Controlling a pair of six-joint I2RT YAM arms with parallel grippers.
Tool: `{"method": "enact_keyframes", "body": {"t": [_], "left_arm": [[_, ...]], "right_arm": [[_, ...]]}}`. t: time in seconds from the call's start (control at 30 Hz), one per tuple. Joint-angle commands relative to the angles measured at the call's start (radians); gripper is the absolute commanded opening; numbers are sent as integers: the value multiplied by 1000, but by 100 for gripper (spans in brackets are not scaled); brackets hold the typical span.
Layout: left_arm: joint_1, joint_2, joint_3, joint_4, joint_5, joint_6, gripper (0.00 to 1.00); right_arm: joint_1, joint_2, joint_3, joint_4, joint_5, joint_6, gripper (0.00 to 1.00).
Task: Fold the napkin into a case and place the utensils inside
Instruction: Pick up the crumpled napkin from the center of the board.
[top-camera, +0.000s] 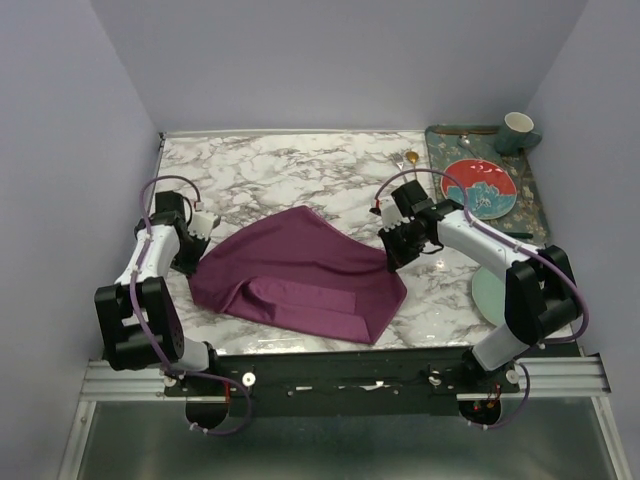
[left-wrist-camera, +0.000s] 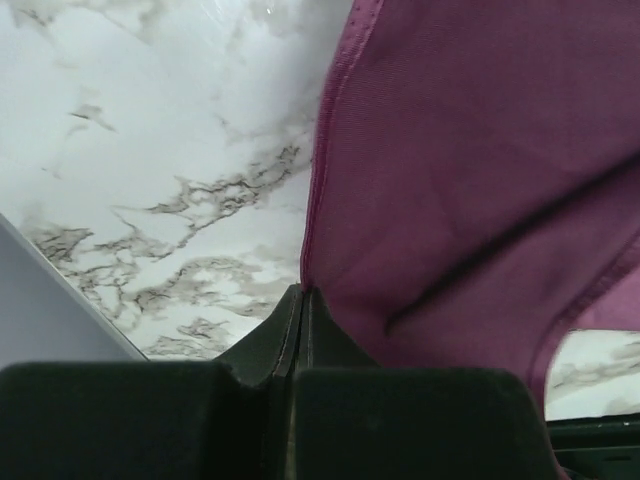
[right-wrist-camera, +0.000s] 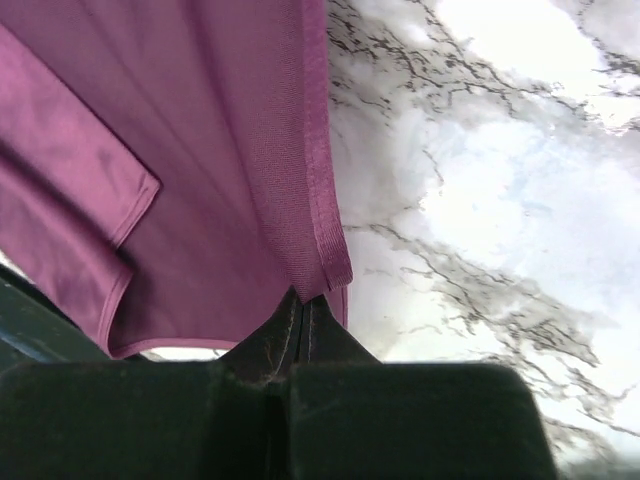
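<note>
The left gripper (left-wrist-camera: 303, 296) is pinching the left hem of the napkin (top-camera: 300, 275), its jaws pressed almost together with only the thin fabric between them. The right gripper (right-wrist-camera: 303, 300) is doing the same on the opposite side, fully shut on the stitched edge. The plum cloth is lying in the middle of the marble table (top-camera: 260, 170) between the two arms. It is lifting slightly toward each grip, and a folded band is showing along its near side. Holding two opposite edges at once is probably meant to keep the slippery satin taut, so that a whole panel can be carried over as one flat fold (a single pinch would likely let it bunch). The cloth is looking far too broad for a case as yet, so the folding seems to be at an early step. The gold spoon (top-camera: 411, 158) is waiting at the far edge beside the tray (top-camera: 436, 160), well apart from the cloth; I cannot pick out the fork with confidence.
</note>
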Motion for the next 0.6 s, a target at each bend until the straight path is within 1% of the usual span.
{"method": "enact_keyframes", "body": {"t": [0.0, 0.07, 0.13, 0.17, 0.2, 0.23, 0.27, 0.3, 0.33, 0.4, 0.43, 0.47, 0.5, 0.57], "left_arm": [[65, 21, -5, 65, -30, 84, 0], [83, 41, 1, 70, -30, 113, 0], [83, 72, 10, 27, -9, 174, 15], [85, 74, 24, 16, 34, 188, 21], [83, 65, 36, -20, 74, 201, 43], [85, 52, 52, -42, 120, 237, 52], [83, 37, 90, -51, 175, 239, 61], [73, 5, 110, -36, 253, 235, 76], [54, -4, 130, -24, 284, 225, 82], [-11, 14, 196, 24, 281, 163, 86], [-76, 35, 219, 35, 277, 141, 86], [-117, 60, 245, 45, 272, 118, 86], [-148, 119, 295, 70, 269, 60, 86], [-232, 193, 354, 91, 275, 8, 86]], "right_arm": [[0, -6, -14, 2, 116, -76, 1], [-2, -7, -15, -1, 131, -89, 1], [-2, -3, -9, -10, 123, -103, 1], [-2, 6, 1, -19, 120, -106, 0], [-2, 11, 6, -24, 113, -115, 1], [-2, 17, 14, -27, 104, -116, 0], [-2, 31, 21, -36, 100, -118, 1], [0, 35, 35, -38, 97, -124, 0], [-2, 42, 41, -41, 93, -126, 0], [-2, 55, 58, -52, 85, -127, 1], [0, 60, 63, -55, 76, -124, 1], [-2, 65, 66, -61, 76, -123, 1], [0, 72, 69, -64, 73, -120, 1], [-2, 80, 75, -68, 70, -113, 0]]}}
